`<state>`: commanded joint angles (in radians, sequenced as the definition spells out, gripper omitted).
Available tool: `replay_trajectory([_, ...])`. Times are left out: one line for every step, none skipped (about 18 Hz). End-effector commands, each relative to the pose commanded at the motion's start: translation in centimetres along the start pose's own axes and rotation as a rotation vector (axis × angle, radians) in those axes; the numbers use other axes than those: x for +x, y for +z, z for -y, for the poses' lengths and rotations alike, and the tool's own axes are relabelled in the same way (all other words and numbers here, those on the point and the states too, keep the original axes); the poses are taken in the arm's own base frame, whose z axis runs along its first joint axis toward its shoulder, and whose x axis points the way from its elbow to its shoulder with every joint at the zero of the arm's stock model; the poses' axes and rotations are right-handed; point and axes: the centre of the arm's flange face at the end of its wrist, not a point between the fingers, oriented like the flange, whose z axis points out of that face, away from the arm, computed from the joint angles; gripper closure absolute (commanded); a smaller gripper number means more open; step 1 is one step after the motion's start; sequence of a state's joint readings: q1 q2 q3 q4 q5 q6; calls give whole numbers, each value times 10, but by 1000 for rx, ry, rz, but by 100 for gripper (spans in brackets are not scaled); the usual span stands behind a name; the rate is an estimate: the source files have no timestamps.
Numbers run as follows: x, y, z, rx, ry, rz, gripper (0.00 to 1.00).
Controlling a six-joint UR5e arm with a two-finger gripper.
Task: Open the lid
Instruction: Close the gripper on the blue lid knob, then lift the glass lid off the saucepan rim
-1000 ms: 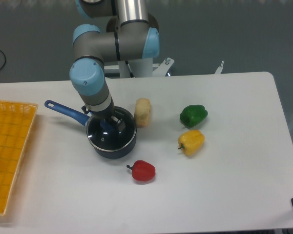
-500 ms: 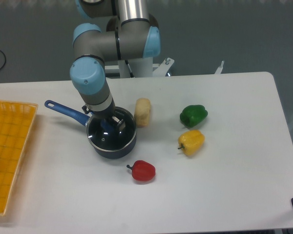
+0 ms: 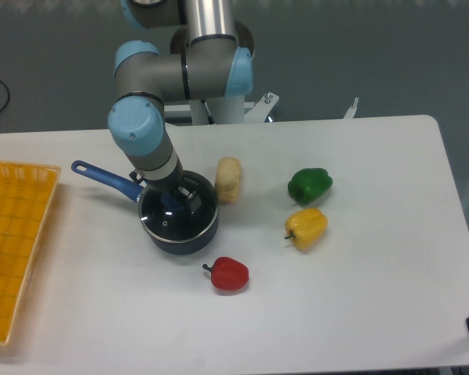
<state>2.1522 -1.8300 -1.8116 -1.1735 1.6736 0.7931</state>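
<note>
A dark blue saucepan (image 3: pixel 191 242) with a long handle (image 3: pixel 102 177) stands left of the table's centre. The lid (image 3: pixel 170 224), a clear glass disc with a thin metal rim, rests flat on it. My gripper (image 3: pixel 176 201) reaches straight down onto the lid's blue centre knob and is shut on it. One finger (image 3: pixel 190 195) shows to the right of the knob. The other is hidden under the wrist.
A pale bread roll (image 3: pixel 229 179) lies just right of the pan. Farther right are a green pepper (image 3: pixel 309 185) and a yellow pepper (image 3: pixel 306 227). A red pepper (image 3: pixel 230 274) sits in front of the pan. A yellow basket (image 3: pixel 12 242) occupies the left edge.
The arm's upper joints have shifted slightly left. The gripper stays at the knob and the lid still rests on the pan.
</note>
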Motion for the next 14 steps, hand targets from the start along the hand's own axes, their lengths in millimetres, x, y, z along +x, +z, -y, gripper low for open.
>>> replay_trajectory([3,1,3,-1,8,0,1])
replay_trajectory([4,1,3,-1,9,0,1])
replay_trajectory([3,0,4,0,9,1,2])
replay_trajectory([3,-1,4,2,9,1,4])
replay_trajectory([3,-1,4,2,11,1,8])
replay_trajectory([3,-1,4,2,11,1,11])
replay_trajectory([3,-1,4,2,11,1,15])
replay_trajectory([2,-1,4,2,9,1,15])
replay_trajectory([2,-1,3,2,11,1,16])
replay_trajectory([1,-1,3,2,9,1,18])
replay_trajectory([1,-1,2,3,9,2,25])
replay_trajectory([1,-1,3,2,9,1,26])
replay_trajectory([1,-1,2,3,10,2,28])
replay_trajectory([1,-1,3,2,12,1,28])
